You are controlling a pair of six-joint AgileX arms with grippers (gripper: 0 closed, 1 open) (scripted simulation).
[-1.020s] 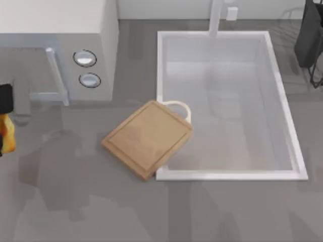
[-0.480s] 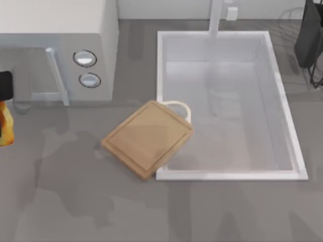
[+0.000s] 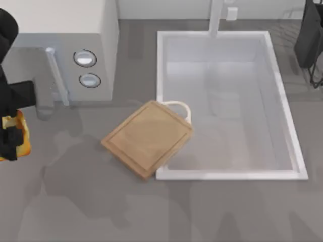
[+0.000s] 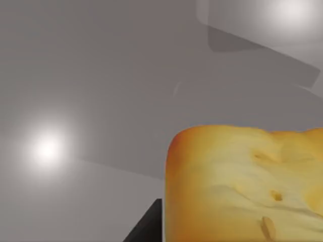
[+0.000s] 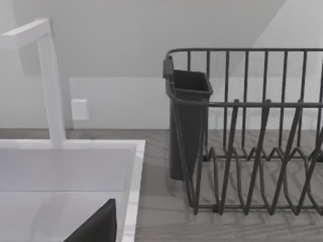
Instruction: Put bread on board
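Note:
The bread [image 3: 23, 137] is a golden-yellow chunk with toasted edges, at the far left of the counter in the top view. My left gripper [image 3: 10, 139] is shut on it, its black fingers across the chunk. In the left wrist view the bread [image 4: 247, 186] looms close over bare grey counter, with one dark finger [image 4: 146, 229] beside it. The board [image 3: 147, 138] lies tilted in the middle, well to the right of the bread, its pale handle and one corner over the sink's rim. My right arm [image 3: 309, 35] is out of the top view.
A microwave [image 3: 60, 30] stands at the back left, just behind my left arm. The white sink [image 3: 227, 175] with its faucet [image 3: 216, 17] takes up the right half. A dark dish rack [image 5: 252, 141] with a cutlery cup stands beyond the sink.
My left arm has come further in from the left edge, carrying the bread a little to the right. The board and the right arm have not moved.

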